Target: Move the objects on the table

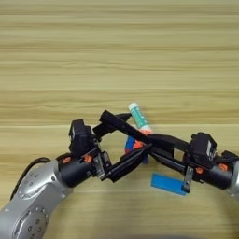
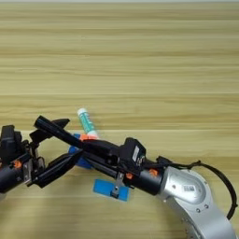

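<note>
The multicoloured puzzle cube (image 1: 130, 144) sits near the table's front, mostly covered by crossing black fingers. My left gripper (image 1: 140, 132) comes in from the lower left and stands open. One finger is above the cube near the glue stick, the other across the cube. My right gripper (image 1: 152, 142) reaches in from the right, holding a black stick above the same cube. The white glue stick with a green label (image 1: 138, 116) lies tilted just behind the cube, its lower end hidden. A flat blue block (image 1: 168, 184) lies under the right gripper's wrist.
The light wooden table (image 1: 116, 56) stretches away behind the grippers with nothing on it in view. Both arms crowd the front strip, the left arm (image 1: 32, 196) at lower left and the right arm (image 2: 191, 191) at lower right.
</note>
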`<state>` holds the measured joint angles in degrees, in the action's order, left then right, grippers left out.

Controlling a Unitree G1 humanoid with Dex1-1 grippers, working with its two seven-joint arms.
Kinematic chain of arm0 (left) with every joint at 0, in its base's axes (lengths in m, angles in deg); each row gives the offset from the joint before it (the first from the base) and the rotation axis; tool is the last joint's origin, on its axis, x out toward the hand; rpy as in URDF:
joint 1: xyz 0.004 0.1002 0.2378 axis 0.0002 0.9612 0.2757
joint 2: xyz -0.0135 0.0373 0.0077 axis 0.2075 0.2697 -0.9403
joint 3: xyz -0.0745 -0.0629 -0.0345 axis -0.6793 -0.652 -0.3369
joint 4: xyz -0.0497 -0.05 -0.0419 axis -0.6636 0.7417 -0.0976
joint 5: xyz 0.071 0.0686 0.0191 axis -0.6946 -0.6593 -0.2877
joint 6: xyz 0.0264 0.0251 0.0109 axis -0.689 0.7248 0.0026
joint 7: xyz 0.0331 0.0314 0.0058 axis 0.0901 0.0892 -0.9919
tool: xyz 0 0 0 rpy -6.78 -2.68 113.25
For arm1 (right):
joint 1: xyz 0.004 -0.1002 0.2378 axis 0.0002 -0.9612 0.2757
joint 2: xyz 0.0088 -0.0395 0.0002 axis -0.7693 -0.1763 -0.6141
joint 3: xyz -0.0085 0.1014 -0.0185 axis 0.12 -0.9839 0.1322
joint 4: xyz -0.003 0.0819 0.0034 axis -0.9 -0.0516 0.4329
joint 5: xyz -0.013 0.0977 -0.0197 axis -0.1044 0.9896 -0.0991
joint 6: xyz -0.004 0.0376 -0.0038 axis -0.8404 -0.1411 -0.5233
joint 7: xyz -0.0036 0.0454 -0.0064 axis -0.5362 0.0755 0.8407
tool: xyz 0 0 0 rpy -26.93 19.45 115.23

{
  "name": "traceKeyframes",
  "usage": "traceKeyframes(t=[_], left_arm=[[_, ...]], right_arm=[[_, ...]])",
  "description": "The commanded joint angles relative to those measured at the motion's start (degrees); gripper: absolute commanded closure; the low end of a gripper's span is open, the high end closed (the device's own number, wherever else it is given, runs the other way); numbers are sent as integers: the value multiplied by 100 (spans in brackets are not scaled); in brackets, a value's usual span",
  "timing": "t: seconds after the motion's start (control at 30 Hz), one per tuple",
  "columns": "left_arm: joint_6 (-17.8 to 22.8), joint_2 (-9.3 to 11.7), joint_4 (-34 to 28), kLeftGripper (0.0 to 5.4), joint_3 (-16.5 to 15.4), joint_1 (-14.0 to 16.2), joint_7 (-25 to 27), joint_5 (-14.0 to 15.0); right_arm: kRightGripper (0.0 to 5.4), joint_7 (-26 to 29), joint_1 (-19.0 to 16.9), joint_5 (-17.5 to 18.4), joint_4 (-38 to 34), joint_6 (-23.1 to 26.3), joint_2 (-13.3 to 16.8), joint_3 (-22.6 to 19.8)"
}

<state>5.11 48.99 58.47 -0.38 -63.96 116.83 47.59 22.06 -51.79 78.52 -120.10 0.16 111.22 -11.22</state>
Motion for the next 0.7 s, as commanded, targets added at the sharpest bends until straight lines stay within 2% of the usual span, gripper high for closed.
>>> traceKeyframes(t=[0.03, 0.7], left_arm=[[95, -16, -13, 62, -53, -34, -20, 142], [104, -35, 22, 246, -127, -46, 33, 339]], right_arm=[[451, -26, 11, -10, -12, -23, 4, -1], [451, 15, 24, 40, -23, -21, 12, -35]])
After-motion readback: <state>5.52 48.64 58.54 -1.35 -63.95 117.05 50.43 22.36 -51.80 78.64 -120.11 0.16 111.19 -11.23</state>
